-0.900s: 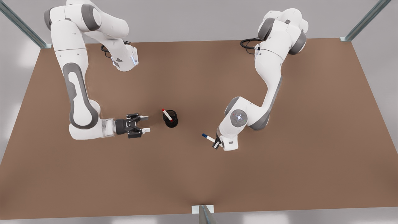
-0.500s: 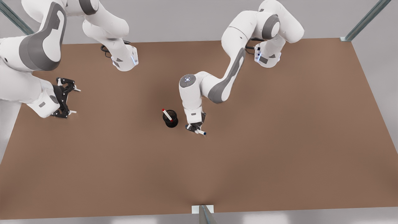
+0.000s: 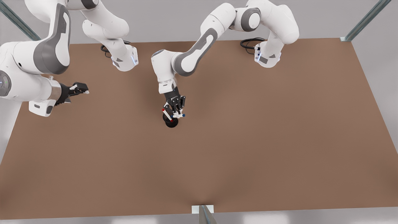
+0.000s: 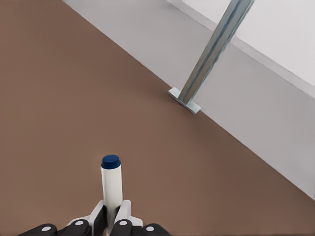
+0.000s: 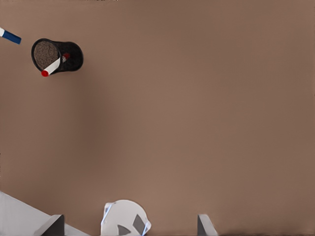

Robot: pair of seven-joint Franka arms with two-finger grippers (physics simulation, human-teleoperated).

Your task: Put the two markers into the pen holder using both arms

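The black mesh pen holder (image 3: 171, 123) stands mid-table with the red-capped marker (image 3: 167, 114) leaning in it. Just above its rim hovers my left gripper (image 3: 177, 115), shut on the blue-capped marker (image 3: 181, 115). In the left wrist view the blue marker (image 4: 111, 181) sticks out from between the closed fingers (image 4: 123, 212). My right gripper (image 3: 81, 91) waits open near the table edge at the front view's left, with nothing in it. From there the right wrist view shows the pen holder (image 5: 69, 51), the red marker (image 5: 51, 66) and the blue marker's end (image 5: 11, 36).
Both arm bases (image 3: 124, 60) (image 3: 267, 56) with black cables sit at the table's far edge. Metal frame posts (image 3: 367, 20) rise at the far corners, another post (image 3: 203, 213) at the near edge. The brown table (image 3: 248, 155) is bare around the holder.
The left gripper swung with the blue marker from the front view's right to just over the pen holder. The right gripper pulled away from the holder to the front view's left edge.
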